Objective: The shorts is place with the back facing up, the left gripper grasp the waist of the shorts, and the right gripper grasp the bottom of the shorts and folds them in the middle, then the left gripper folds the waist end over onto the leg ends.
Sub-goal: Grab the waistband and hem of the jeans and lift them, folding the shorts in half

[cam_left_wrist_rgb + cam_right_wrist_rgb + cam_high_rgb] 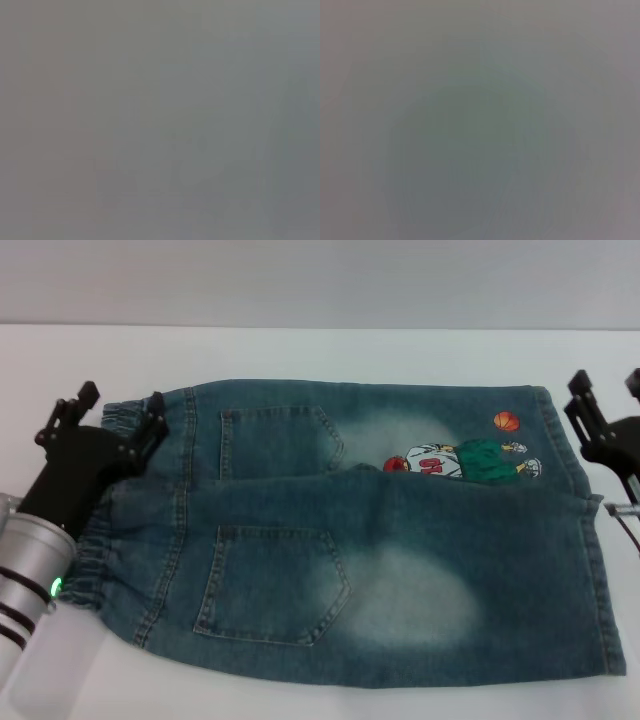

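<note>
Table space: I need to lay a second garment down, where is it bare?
The table is bare beyond the shorts, toward the far edge. The shorts fill the middle; the left hand crowds the waistband and the right hand the leg hems.
</note>
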Available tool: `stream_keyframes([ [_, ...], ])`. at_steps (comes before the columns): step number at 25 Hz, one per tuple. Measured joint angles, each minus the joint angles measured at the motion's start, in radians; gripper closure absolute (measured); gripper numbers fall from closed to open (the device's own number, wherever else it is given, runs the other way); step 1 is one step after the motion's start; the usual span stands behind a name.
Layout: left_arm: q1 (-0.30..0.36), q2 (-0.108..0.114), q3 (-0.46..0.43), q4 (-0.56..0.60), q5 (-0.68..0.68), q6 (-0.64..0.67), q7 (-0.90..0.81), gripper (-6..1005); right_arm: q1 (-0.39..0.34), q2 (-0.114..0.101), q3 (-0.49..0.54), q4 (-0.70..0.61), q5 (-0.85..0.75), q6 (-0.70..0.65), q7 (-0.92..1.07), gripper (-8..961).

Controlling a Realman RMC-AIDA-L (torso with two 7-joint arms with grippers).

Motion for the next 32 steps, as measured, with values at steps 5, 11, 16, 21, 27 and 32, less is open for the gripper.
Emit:
stream_keyframes([
  [5, 0.061, 0.01, -0.098, -0.161, 0.041, -0.153, 0.071, 193, -0.023, -0.017, 0.174, -0.177, -0.023, 0.295, -0.168, 301],
  [11, 0.146, 0.019, -0.226, -0.433, 0.09, -0.486, 0.077, 193, -0.158, 0.03, 0.53, -0.553, -0.025, 0.831, -0.488, 302],
  [16, 0.171, 0.017, -0.326, -0.624, 0.099, -0.833, 0.079, 193, -0.219, 0.061, 0.755, -0.779, -0.024, 1.264, -0.508, 303],
  [21, 0.178, -0.01, -0.45, -0.885, 0.107, -1.308, 0.173, 192, -0.2, 0.057, 0.932, -0.891, -0.024, 1.662, -0.415, 304],
  [27, 0.188, -0.05, -0.525, -0.998, 0.103, -1.506, 0.246, 192, -0.184, 0.057, 1.028, -0.971, -0.026, 1.933, -0.398, 306],
  [32, 0.179, -0.05, -0.558, -1.054, 0.101, -1.633, 0.255, 193, -0.176, 0.059, 1.111, -1.047, -0.016, 2.149, -0.377, 306],
])
